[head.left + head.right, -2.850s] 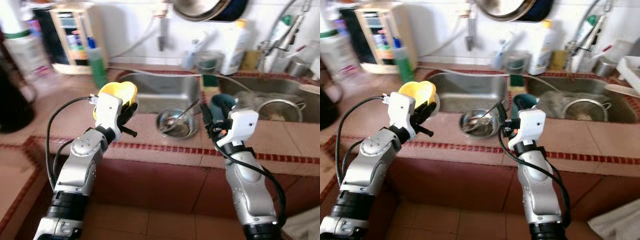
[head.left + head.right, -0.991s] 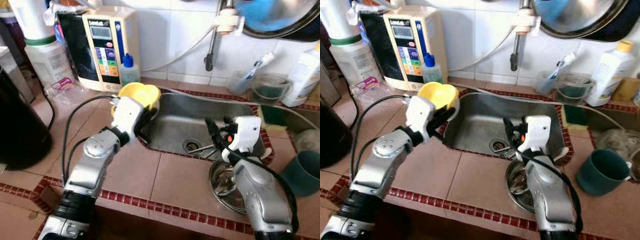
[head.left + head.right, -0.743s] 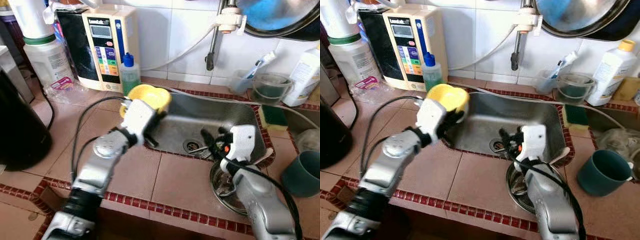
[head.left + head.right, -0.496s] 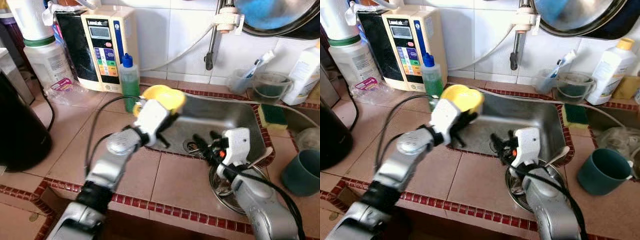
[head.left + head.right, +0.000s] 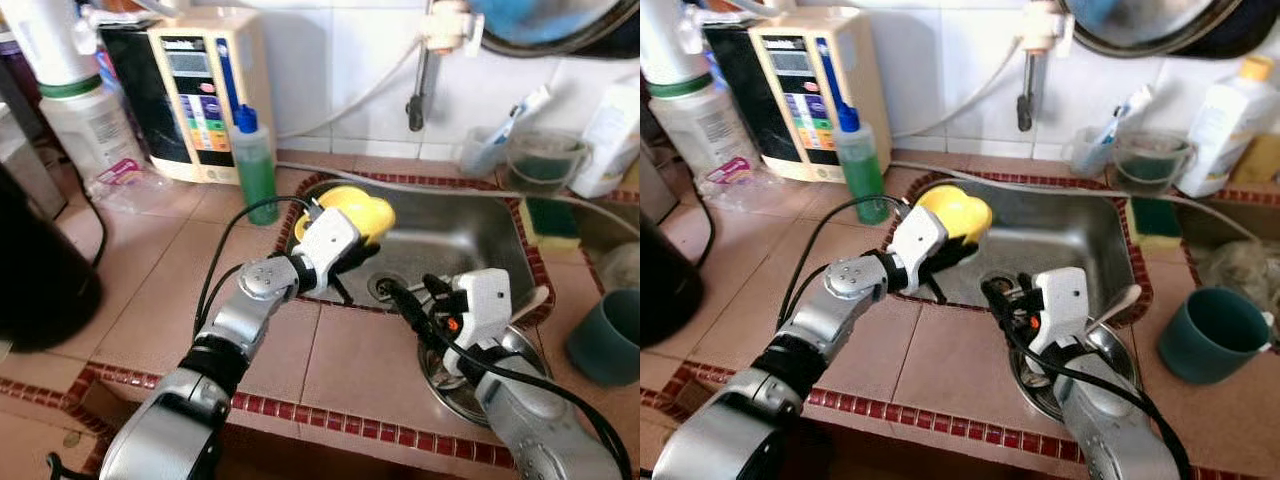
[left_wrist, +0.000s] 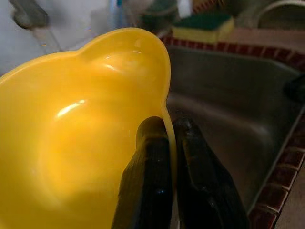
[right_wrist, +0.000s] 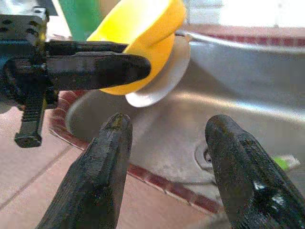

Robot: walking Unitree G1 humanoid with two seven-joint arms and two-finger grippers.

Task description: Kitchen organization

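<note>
My left gripper [image 5: 352, 240] is shut on the rim of a yellow plastic bowl [image 5: 362, 210], one finger inside and one outside [image 6: 164, 126]. It holds the bowl tilted above the front left part of the steel sink [image 5: 455, 235]. My right gripper [image 5: 408, 290] stands open at the sink's front rim, a short way right of the bowl and apart from it. In the right wrist view the yellow bowl [image 7: 143, 33] and its white base show beyond the spread fingers [image 7: 105, 162]. A steel bowl [image 5: 1110, 340] with a spoon lies on the counter under my right wrist.
A teal cup [image 5: 605, 345] stands on the counter at the right. A green soap bottle [image 5: 255, 170] and a beige water unit [image 5: 200, 95] stand behind the sink's left corner. A sponge [image 5: 545, 215] lies on the divider. A black appliance [image 5: 40, 270] fills the left.
My left arm has carried the yellow bowl rightward, from the sink's left rim to over the basin. The right gripper has moved left and down and is now open by the steel bowl. The camera has shifted a lot.
</note>
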